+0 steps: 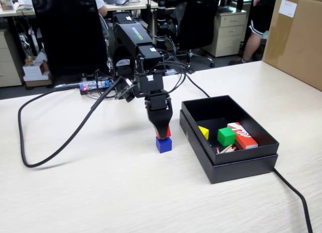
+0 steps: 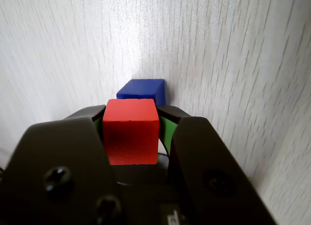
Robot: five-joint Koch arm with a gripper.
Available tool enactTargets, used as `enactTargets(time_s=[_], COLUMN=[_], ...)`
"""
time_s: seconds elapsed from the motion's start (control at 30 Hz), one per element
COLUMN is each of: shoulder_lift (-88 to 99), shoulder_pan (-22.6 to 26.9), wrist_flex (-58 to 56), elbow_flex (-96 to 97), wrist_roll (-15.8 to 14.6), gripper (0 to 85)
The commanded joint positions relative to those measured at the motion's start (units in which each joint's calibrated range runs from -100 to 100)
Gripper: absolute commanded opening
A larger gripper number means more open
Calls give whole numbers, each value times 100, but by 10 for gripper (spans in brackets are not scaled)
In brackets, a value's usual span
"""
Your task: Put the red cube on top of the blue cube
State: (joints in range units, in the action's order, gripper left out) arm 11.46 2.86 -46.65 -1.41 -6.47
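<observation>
— Two cubes stacked-looking in fixed view: red cube point(image 1: 166, 133) clamped in gripper point(image 1: 162, 131), right over blue cube point(image 1: 163, 144) on table point(image 1: 100, 182). Touching? Hard to tell.

— Wrist view: gripper point(image 2: 131, 132) pinching red cube point(image 2: 131, 132), blue cube point(image 2: 142, 89) poking out beyond. Looks offset; could tip or slide off on release.

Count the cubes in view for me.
3: the red cube held in the gripper just above the blue cube on the table; a green cube in the black box. Others may be hidden.
</observation>
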Motion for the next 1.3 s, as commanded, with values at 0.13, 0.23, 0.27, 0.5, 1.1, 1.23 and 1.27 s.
enactTargets(time_s=[0.13, 0.23, 0.27, 0.5, 1.1, 1.23, 1.27], shoulder_lift=[134, 134, 134, 134, 226, 329, 386], shoulder_pan=[15, 20, 20, 15, 15, 20, 20], wrist_flex=[281, 281, 281, 281, 281, 281, 281], elbow_flex=[-49, -13, -13, -40, 33, 87, 96], wrist_roll=[-5, -5, -5, -5, 15, 20, 15], gripper=[144, 160, 160, 161, 431, 479, 479])
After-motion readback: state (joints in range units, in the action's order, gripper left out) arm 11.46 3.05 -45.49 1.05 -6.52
